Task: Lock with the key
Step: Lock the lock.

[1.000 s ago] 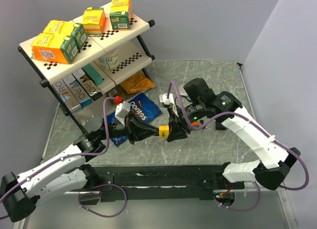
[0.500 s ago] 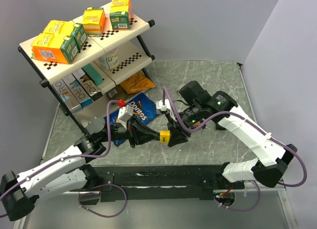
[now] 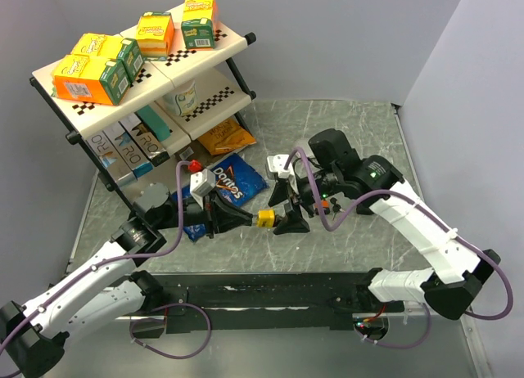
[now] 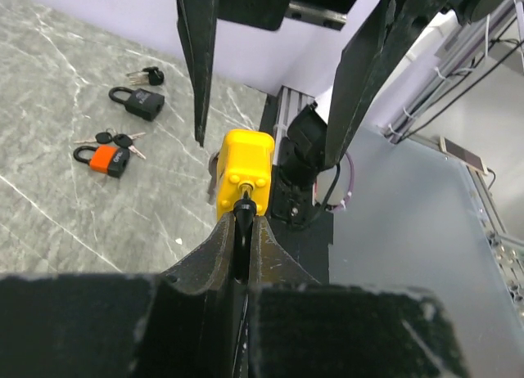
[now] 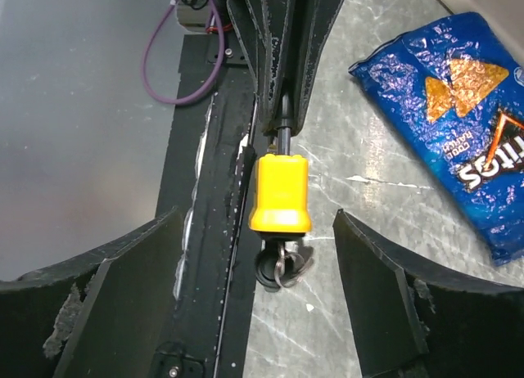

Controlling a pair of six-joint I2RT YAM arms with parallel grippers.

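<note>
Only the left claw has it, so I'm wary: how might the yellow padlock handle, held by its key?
The yellow padlock looks rigid, probably dense for its size. Held only through the thin key in the left claw, it may pivot or sag. Its loose metal ring would likely swing.

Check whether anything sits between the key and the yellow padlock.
Nothing visible. The key, pinched in the left gripper, already reaches the padlock at its end face. The right gripper is open, its fingers flanking the padlock without touching it.

R gripper [image 5: 258, 231] jaws now spread wide, let go of yellow padlock [image 5: 281, 194]
</note>
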